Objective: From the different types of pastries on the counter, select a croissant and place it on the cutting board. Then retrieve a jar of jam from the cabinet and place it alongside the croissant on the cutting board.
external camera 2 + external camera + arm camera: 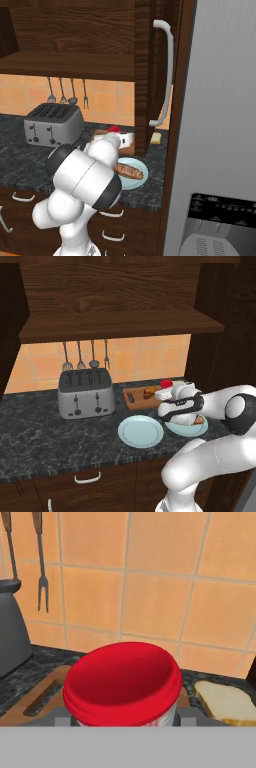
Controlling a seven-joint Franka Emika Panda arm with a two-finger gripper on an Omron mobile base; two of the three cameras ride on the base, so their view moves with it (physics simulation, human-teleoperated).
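Observation:
My gripper [167, 390] is shut on the jar of jam [166, 384], a squat jar with a red lid [122, 682] and a whitish band. It holds the jar at the right end of the wooden cutting board [134, 398]. Whether the jar touches the board I cannot tell. The golden-brown croissant [149, 392] lies on the board just left of the jar. In the hand view the board's handle slot [40, 701] shows at lower left, and grey fingertips [186, 714] flank the jar. From the right base view my arm hides most of the board [128, 149]; the red lid [114, 129] peeks above it.
A steel toaster [82, 393] stands left of the board. Two light-blue plates [141, 432] sit in front; the right one [141, 179] carries the baguette-like loaf [129, 172]. The pale bread slice [225, 704] lies right of the board. A shelf [120, 323] hangs overhead, and a fridge [220, 125] stands at right.

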